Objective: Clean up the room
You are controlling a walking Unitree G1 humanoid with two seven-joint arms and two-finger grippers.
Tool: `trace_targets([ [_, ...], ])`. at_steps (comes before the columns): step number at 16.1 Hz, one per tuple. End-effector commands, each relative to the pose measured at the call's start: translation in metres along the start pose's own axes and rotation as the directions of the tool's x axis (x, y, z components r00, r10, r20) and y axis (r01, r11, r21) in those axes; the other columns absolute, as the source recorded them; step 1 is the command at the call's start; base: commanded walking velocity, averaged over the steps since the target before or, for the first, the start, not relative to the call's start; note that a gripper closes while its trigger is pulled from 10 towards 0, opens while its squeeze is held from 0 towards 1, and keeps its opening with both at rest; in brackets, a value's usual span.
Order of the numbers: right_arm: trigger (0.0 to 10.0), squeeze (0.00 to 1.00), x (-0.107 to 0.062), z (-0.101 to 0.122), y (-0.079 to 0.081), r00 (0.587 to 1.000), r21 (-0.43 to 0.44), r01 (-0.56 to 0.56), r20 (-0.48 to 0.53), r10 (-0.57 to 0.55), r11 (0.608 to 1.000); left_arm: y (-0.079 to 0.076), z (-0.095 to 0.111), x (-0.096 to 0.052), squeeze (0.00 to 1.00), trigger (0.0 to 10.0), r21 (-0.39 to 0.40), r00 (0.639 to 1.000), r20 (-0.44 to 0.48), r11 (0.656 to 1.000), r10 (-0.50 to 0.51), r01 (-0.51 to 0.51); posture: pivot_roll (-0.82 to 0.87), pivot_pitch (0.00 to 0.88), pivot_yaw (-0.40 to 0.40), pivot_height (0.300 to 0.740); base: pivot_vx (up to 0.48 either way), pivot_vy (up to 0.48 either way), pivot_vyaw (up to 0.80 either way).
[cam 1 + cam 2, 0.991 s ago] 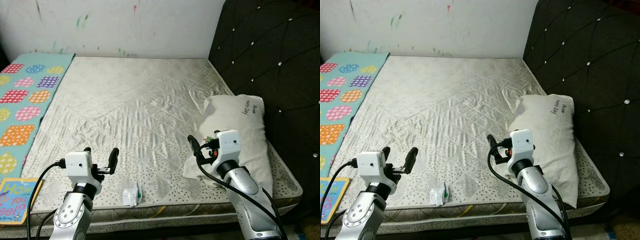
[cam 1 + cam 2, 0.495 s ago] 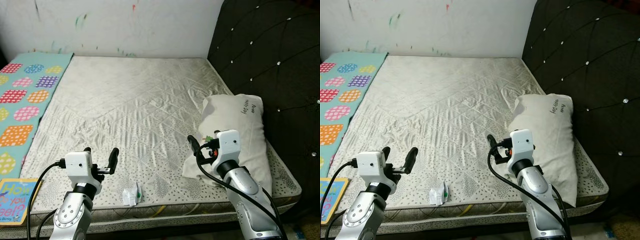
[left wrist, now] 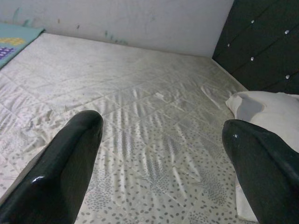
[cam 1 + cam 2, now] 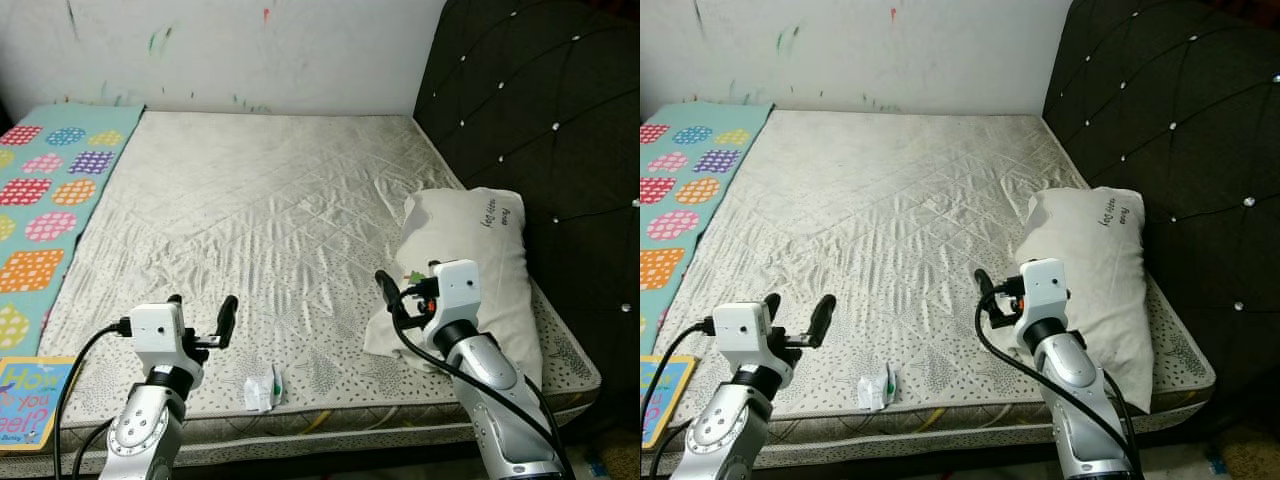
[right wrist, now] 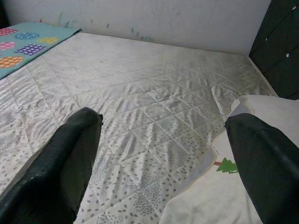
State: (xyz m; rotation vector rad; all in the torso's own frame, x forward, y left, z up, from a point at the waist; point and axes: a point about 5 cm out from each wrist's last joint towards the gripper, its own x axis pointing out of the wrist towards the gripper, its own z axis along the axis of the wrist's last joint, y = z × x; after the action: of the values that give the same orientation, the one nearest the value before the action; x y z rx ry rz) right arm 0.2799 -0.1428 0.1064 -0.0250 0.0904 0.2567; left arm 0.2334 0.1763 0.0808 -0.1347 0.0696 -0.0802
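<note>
The left gripper (image 4: 200,310) hovers with its two black fingers spread wide and nothing between them, above the near edge of the mattress (image 4: 270,210). The right gripper (image 4: 398,292) is likewise spread wide and empty, held over the mattress just beside the near end of the pillow (image 4: 475,270).

On the mattress, close to its near edge and between the two grippers, nearer the left one, lies a small crumpled white wrapper (image 4: 264,389) with a touch of green on it; it looks torn and folded. It touches neither gripper.

The pillow is white and wrinkled, with dark handwriting-like print near its far end and a small green tree motif at its near corner. It lies lengthwise on the mattress against the dark tufted headboard (image 4: 540,110).

The mattress is bare, quilted in diamonds and speckled along its near part. A teal mat with coloured dotted circles (image 4: 50,200) runs along the mattress's left side. A children's book (image 4: 28,400) lies on the mattress's near left corner.
</note>
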Motion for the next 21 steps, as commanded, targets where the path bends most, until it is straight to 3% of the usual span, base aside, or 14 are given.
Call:
trace_targets([
  [1,10.0,0.0,0.001,0.007,-0.001,1.0,-0.011,0.002,0.02,-0.002,1.0,0.0,0.0,0.0,0.0,10.0,0.01,1.0,-0.005,1.0,-0.006,0.007,-0.08,0.0,-0.073,0.74,0.0,0.0,0.0],
  [5,10.0,0.0,0.001,0.007,-0.001,1.0,-0.011,0.002,0.02,-0.002,1.0,0.0,0.0,0.0,0.0,10.0,0.01,1.0,-0.005,1.0,-0.006,0.007,-0.08,0.0,-0.073,0.74,0.0,0.0,0.0],
  [6,10.0,0.0,-0.005,0.0,-0.006,1.0,-0.008,0.025,0.017,-0.025,1.0,0.001,-0.006,0.004,0.0,10.0,-0.015,1.0,-0.02,1.0,0.001,-0.001,-0.09,0.0,-0.012,0.74,0.0,0.0,0.0],
  [8,10.0,0.0,-0.015,-0.012,-0.018,0.997,0.012,0.081,0.018,-0.081,0.997,0.001,-0.015,0.009,0.0,10.0,-0.045,0.999,-0.044,0.999,0.008,-0.01,-0.09,0.0,-0.005,0.74,0.0,0.0,0.0],
  [17,10.0,0.0,-0.002,-0.006,-0.021,1.0,-0.042,-0.006,0.015,0.006,0.999,0.002,-0.015,0.01,0.0,10.0,-0.077,0.996,-0.003,0.993,0.092,-0.092,-0.06,0.0,-0.107,0.74,0.0,0.0,0.0],
  [21,10.0,0.0,-0.007,-0.011,-0.015,1.0,-0.015,0.023,0.019,-0.023,1.0,0.002,-0.017,0.014,0.0,10.0,-0.056,0.998,-0.023,0.997,0.053,-0.054,-0.09,0.0,-0.039,0.74,0.0,0.0,0.0],
])
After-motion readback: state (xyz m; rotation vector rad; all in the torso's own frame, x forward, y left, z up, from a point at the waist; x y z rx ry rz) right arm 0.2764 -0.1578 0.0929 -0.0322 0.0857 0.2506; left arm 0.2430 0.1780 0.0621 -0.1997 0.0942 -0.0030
